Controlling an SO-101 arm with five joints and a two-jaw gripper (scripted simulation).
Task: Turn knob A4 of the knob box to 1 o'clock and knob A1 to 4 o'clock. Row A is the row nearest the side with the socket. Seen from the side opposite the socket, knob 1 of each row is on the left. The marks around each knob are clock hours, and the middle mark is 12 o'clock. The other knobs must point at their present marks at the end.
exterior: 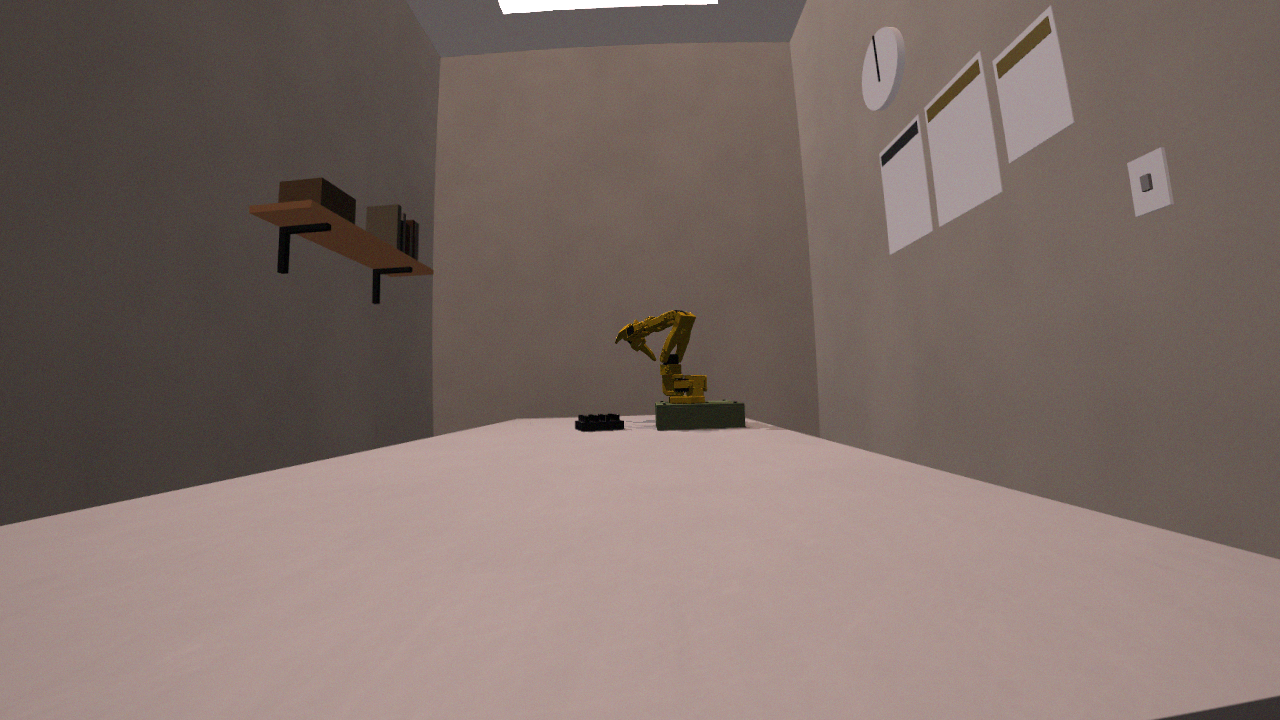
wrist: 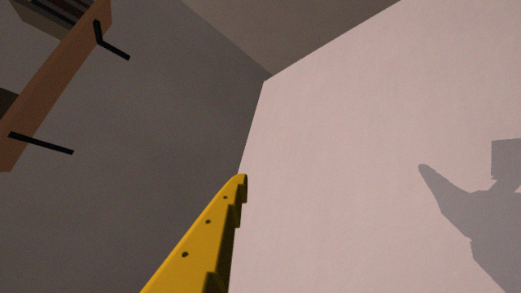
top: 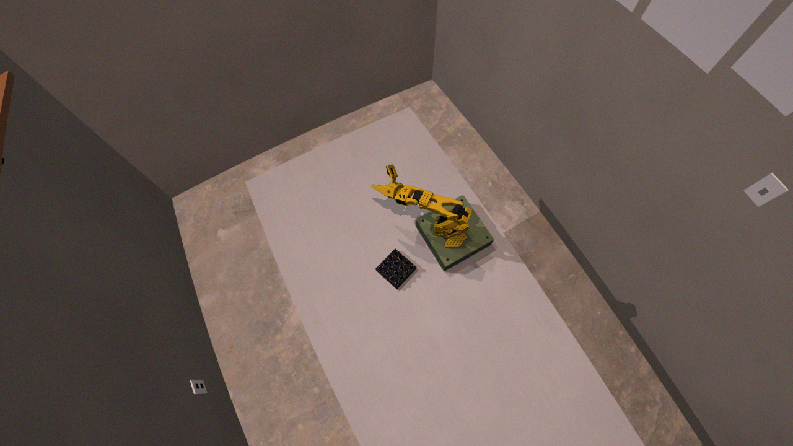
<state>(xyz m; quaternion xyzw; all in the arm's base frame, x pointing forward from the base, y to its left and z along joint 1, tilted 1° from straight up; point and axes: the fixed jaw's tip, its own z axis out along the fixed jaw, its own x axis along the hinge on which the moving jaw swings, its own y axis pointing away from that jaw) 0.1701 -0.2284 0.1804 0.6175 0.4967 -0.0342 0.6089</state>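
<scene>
The knob box point(top: 396, 269) point(exterior: 598, 424) sits on the pale tabletop point(top: 471, 344) point(exterior: 626, 537), just beside the green base block point(top: 469, 248) point(exterior: 699, 415), presumably so the arm can reach every knob; its knob marks are too small to read. The arm point(top: 440, 204) point(exterior: 680, 335) reaches off to another side, raised, probably to stay clear before starting. Its fingers point(top: 382, 178) point(exterior: 636, 350) stand wide apart, holding and touching nothing.

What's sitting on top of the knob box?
Rows of black knobs stand on the knob box. No view shows its underside, so what is beneath stays hidden.
</scene>
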